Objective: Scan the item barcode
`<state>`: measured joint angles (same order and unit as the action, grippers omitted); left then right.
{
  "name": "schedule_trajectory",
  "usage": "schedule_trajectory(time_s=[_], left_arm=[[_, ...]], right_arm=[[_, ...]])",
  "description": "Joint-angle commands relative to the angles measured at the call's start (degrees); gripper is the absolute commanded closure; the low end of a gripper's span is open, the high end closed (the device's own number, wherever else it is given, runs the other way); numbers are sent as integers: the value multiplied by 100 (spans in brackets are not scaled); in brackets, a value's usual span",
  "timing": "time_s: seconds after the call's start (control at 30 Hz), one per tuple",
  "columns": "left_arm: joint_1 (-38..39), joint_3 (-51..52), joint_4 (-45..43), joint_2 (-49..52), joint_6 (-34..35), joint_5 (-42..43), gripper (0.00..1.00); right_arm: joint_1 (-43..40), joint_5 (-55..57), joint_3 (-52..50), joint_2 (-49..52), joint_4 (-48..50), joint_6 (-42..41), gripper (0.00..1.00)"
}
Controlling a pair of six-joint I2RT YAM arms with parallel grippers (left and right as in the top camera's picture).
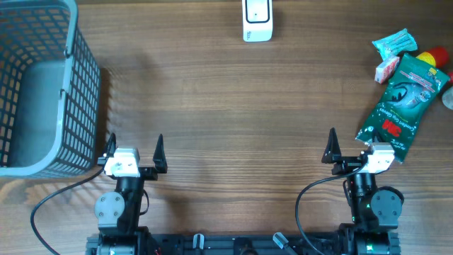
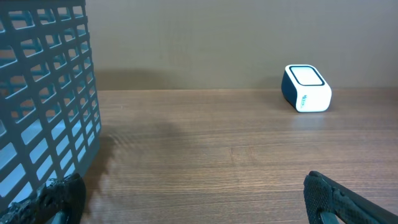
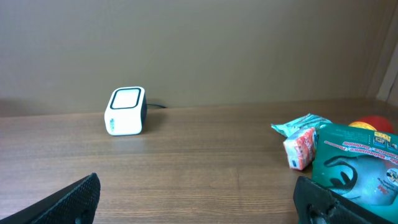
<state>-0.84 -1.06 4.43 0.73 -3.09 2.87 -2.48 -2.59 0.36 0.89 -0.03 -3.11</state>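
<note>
Pose raised, level — left gripper [image 1: 135, 143], right gripper [image 1: 352, 145] (both) agape

You have a brown wood-grain tabletop [image 1: 226, 106]. On your left stands a grey mesh basket [image 1: 85, 78]; at the far edge, near the middle, sits a white scanner box [image 1: 257, 20]. On your right lies a cluster: a green pouch [image 1: 400, 99], a teal packet [image 1: 393, 44], a small red-and-white pack [image 1: 386, 69] just beside it, and a red-and-yellow item [image 1: 433, 57] partly under the pouch
</note>
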Motion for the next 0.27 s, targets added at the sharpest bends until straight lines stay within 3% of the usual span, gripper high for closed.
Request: schedule_trajectory(time_s=[0.0,0.23], left_arm=[[-39,74,-15,-46,15,-37,0],[-39,74,-15,-46,15,-37,0]], right_arm=[[-33,-72,-7,-61,7,52,0],[-33,-72,-4,-61,4,52,0]])
